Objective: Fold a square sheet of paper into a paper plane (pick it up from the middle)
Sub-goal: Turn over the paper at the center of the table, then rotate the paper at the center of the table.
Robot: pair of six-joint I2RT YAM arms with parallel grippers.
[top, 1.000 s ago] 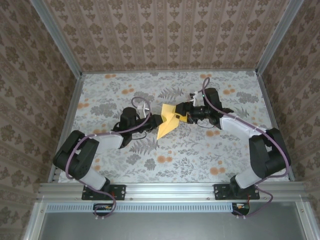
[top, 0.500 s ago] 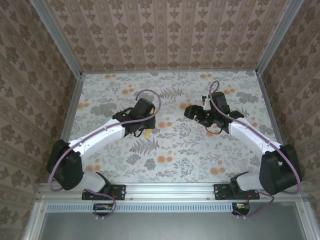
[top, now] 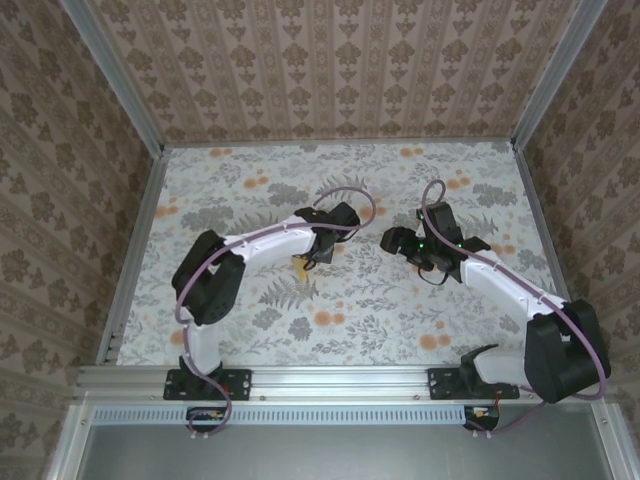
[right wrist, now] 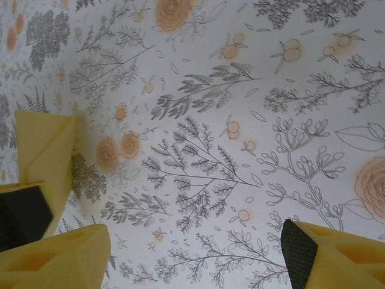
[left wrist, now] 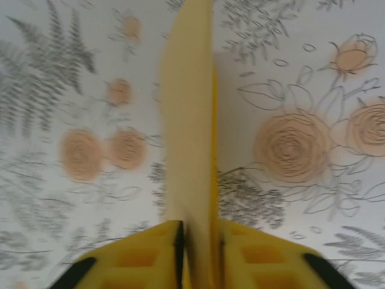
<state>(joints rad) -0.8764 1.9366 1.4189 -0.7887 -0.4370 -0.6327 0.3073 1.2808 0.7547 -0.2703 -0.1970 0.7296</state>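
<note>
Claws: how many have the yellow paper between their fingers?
1. The left claw has the folded paper between its fingers; whether it pinches is unclear. The right claw is open, off to the paper's side, holding nothing.

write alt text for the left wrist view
Folded pale yellow paper stands on edge between the left tool's two yellow fingers, running up the frame. Below lies a white tablecloth printed with grey ferns and orange roses.
</note>
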